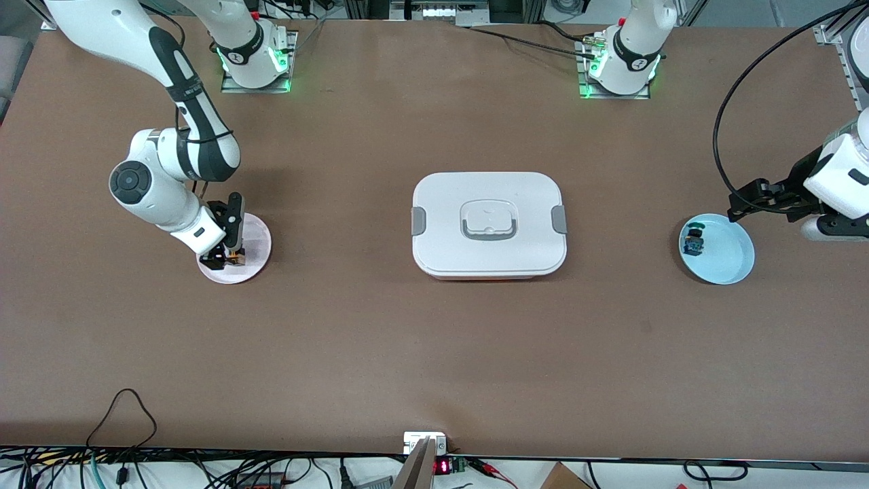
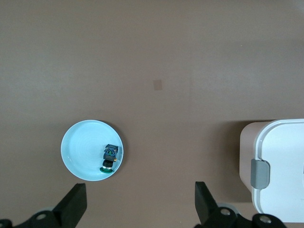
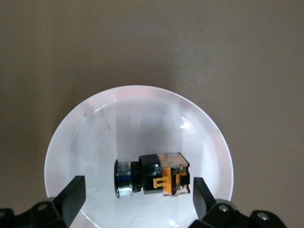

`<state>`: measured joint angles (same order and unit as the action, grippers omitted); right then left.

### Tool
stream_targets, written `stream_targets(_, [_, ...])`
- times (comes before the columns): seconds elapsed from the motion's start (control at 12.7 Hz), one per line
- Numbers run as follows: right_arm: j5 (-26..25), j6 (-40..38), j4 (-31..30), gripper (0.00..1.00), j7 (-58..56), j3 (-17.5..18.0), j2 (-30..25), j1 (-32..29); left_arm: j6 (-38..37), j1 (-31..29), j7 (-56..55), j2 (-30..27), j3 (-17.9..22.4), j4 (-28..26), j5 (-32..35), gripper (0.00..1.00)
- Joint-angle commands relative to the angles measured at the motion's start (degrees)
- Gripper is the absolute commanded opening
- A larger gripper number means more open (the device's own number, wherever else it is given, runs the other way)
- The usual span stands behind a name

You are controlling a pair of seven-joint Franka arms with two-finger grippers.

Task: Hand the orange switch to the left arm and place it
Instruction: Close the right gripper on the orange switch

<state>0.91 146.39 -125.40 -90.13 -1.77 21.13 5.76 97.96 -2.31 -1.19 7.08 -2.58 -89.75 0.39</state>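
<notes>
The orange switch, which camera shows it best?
The right wrist view: the orange switch lies large on the pink plate, between the open right gripper fingers. The front view shows it tiny, partly hidden by that gripper. The left wrist view misses it.

In the front view, the right gripper (image 1: 227,252) covers most of the orange switch (image 1: 235,258) and part of the pink plate (image 1: 256,261). The left gripper (image 1: 736,206) shows only partly; its arm runs off the frame edge. The box (image 2: 280,166) is cropped in the left wrist view.
</notes>
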Motion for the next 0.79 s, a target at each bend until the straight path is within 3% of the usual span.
stream_targets(0.0, [-0.2,0.8,1.1,1.00,-2.1,0.0,1.2,-0.4,0.1,-0.4,-0.3,-0.5,-0.5,0.2,1.2,1.00])
stream_targets(0.71, [0.1,4.2,1.1,0.97,-2.3,0.0,3.4,-0.5,0.5,-0.5,-0.3,-0.4,-0.5,0.3,0.9,1.00])
